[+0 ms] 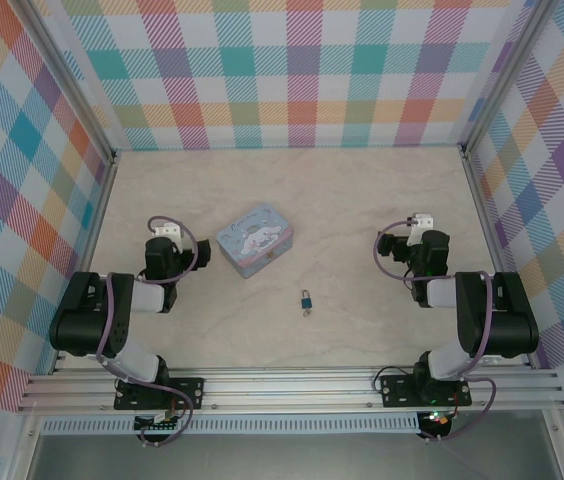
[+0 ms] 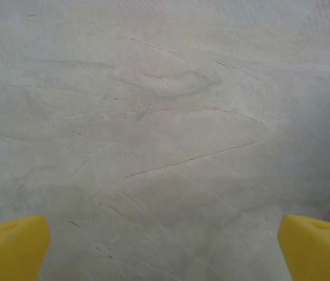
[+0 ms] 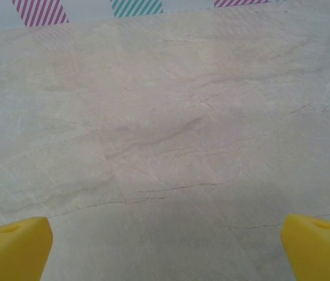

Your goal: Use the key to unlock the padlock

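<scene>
I see the left arm [image 1: 87, 320] folded at lower left and the right arm [image 1: 492, 320] at lower right, elbows outward, wrists aimed up-frame. The left fingers [image 2: 13, 249] and right fingers [image 3: 13, 249] stand spread wide, yellow tips in the bottom corners, empty.

Tiny teal-blue padlock [image 1: 306, 298] flat on the table [image 1: 362, 200], small dark key [image 1: 308, 312] at its near end

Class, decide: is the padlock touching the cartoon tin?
Apart. The top view shows bare table between the padlock and the tin.
</scene>
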Robot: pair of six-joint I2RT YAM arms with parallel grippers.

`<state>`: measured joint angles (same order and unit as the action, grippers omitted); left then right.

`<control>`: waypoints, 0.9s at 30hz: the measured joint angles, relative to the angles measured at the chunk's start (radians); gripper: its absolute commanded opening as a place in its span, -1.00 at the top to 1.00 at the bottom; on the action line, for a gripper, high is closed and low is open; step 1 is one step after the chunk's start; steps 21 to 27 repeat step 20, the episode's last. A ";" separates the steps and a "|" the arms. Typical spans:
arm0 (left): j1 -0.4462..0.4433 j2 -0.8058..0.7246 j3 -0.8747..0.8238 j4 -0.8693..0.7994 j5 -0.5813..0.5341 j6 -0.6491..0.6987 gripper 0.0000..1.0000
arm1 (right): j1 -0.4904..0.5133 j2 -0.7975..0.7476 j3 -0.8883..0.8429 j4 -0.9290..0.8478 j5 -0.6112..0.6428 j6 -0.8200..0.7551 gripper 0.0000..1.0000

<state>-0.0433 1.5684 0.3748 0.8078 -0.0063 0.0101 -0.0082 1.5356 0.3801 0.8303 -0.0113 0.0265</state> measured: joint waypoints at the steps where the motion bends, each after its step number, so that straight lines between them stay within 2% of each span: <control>1: 0.000 0.000 0.004 -0.003 0.000 0.002 -1.00 | 0.000 0.000 0.000 0.000 0.000 0.000 -1.00; 27: 0.000 0.000 0.024 0.000 -0.002 0.003 -1.00 | 0.001 0.000 0.002 0.000 0.000 -0.001 -0.99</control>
